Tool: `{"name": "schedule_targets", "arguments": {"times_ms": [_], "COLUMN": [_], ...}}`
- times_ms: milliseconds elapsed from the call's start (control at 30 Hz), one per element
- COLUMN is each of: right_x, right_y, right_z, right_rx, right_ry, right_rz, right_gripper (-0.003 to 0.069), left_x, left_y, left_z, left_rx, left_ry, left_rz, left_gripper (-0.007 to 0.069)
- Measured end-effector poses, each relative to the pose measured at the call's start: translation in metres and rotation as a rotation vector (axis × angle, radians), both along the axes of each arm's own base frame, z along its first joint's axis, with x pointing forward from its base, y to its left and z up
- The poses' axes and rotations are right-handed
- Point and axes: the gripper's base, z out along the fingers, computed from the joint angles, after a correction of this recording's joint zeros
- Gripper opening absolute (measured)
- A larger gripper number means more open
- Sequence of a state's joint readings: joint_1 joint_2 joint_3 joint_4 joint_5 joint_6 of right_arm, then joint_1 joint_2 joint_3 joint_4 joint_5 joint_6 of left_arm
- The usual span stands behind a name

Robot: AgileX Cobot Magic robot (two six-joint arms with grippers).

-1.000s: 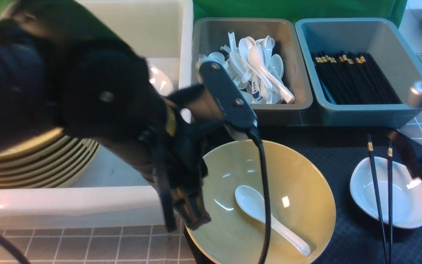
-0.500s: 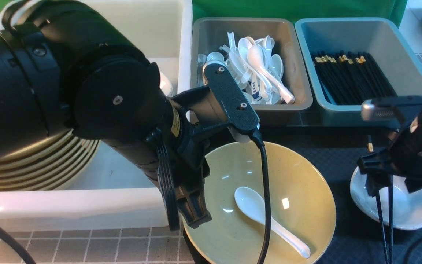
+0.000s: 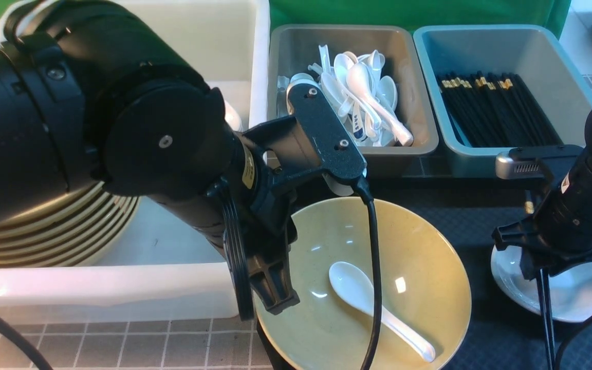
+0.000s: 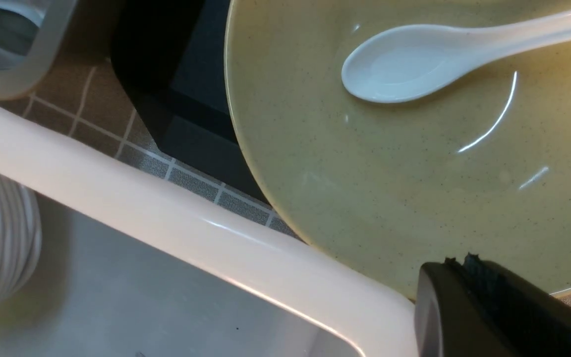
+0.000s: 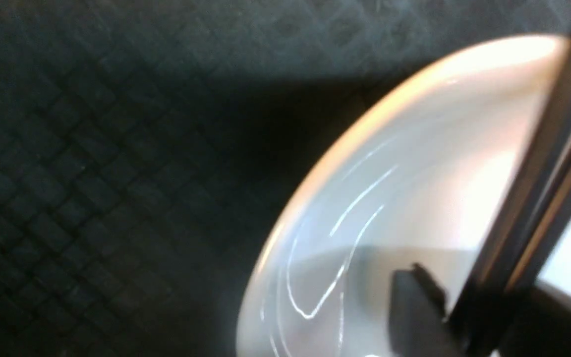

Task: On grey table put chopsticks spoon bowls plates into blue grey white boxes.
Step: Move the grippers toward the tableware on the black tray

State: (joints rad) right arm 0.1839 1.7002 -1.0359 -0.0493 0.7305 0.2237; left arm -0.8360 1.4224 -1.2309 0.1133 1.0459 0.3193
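Chopsticks (image 3: 546,313): one black pair lies across the white dish (image 3: 581,298) on the dark mat (image 3: 476,231), at the robot's right. It is well short of the blue box (image 3: 506,164), which holds the other pairs. The step in hand is judged to be the pickup of this pair.

Right gripper (image 3: 545,267): it hangs low over the dish, directly above the pair. In the right wrist view one finger (image 5: 417,307) stands just beside the pair, and a dark mass, probably the other finger, sits on the far side. Whether the jaws clamp the pair or merely straddle it cannot be told.

Left gripper (image 3: 270,300): it hangs at the rim of the yellow bowl (image 3: 429,267), beside the white box (image 3: 95,293). Nothing shows in its grasp, and its jaws are together. A white spoon (image 3: 357,288) lies in the bowl.

Next move, as judged: close on both sticks together, lift clear of the dish rim, hold the pair level, and carry it forward to the blue box. A grip on one stick alone would leave the other behind.
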Motion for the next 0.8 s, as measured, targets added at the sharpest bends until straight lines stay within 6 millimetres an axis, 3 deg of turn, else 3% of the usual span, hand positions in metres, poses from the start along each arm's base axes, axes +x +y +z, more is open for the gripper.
{"name": "schedule_targets", "arguments": {"times_ms": [67, 267, 400, 467, 500, 600, 667, 800], "right_x": [0.0, -0.003, -0.015, -0.028, -0.028, -0.042, -0.038, -0.01], "right_y": [0.0, -0.001, 0.004, 0.011, 0.012, 0.016, 0.012, -0.004], "right_z": [0.001, 0.001, 0.018, 0.045, 0.045, 0.096, 0.126, 0.172], "right_rx": [0.0, -0.011, -0.021, -0.013, -0.013, 0.027, 0.04, 0.038], "right_ry": [0.0, 0.035, 0.043, -0.033, -0.033, -0.252, -0.388, -0.589], "right_rz": [0.003, 0.037, 0.127, 0.188, 0.191, 0.219, 0.212, 0.146], "right_gripper": [0.0115, 0.0113, 0.0113, 0.0113, 0.0113, 0.0113, 0.0113, 0.0113], "left_x": [0.0, 0.0, 0.003, 0.013, 0.013, 0.037, 0.052, 0.072], "left_y": [0.0, 0.001, 0.01, 0.023, 0.023, 0.045, 0.048, 0.033], "left_z": [0.0, 0.0, -0.002, -0.002, -0.002, -0.001, -0.004, -0.014], "left_rx": [0.002, 0.009, 0.081, 0.097, 0.096, -0.026, -0.133, -0.25], "left_ry": [-0.002, -0.001, 0.003, 0.01, 0.01, 0.031, 0.041, -0.006], "left_rz": [-0.002, -0.002, 0.021, 0.095, 0.096, 0.246, 0.277, 0.184], "left_gripper": [-0.0011, -0.0011, -0.0011, -0.0011, -0.0011, -0.0011, -0.0011, -0.0011]}}
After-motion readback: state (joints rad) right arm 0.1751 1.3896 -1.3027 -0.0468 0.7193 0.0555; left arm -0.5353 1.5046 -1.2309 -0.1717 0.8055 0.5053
